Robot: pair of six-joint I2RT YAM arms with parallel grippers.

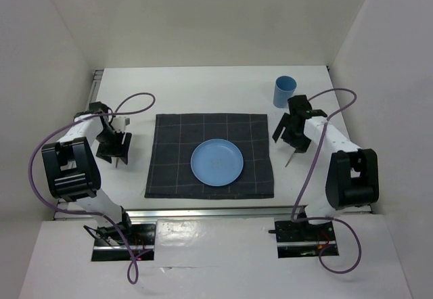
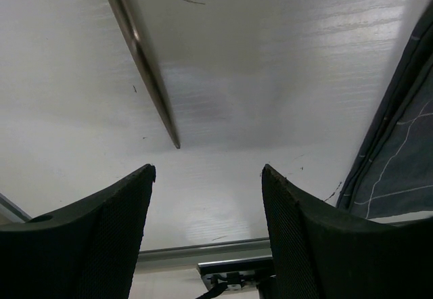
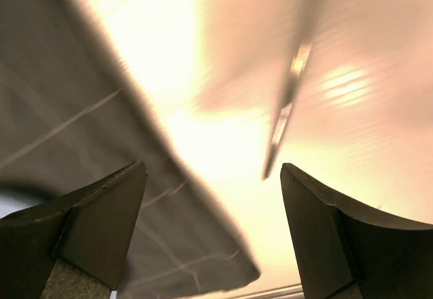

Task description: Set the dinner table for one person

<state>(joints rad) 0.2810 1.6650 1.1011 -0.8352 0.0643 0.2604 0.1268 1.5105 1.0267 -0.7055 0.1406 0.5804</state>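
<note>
The white dinner table (image 1: 203, 93) holds a dark grey checked mat (image 1: 210, 154) with a blue plate (image 1: 216, 163) on it. A blue cup (image 1: 285, 91) stands at the mat's far right. My left gripper (image 1: 111, 150) hovers left of the mat, open and empty (image 2: 208, 170); a metal utensil (image 2: 145, 65) lies on the table just beyond its fingertips. My right gripper (image 1: 291, 139) hovers right of the mat, open and empty (image 3: 213, 170); another thin metal utensil (image 3: 285, 113) lies on the table ahead of it, also seen in the top view (image 1: 291, 158).
White walls enclose the table on three sides. A metal rail (image 1: 203, 212) runs along the near edge. The mat's edge shows in the left wrist view (image 2: 399, 150) and its corner in the right wrist view (image 3: 101, 177).
</note>
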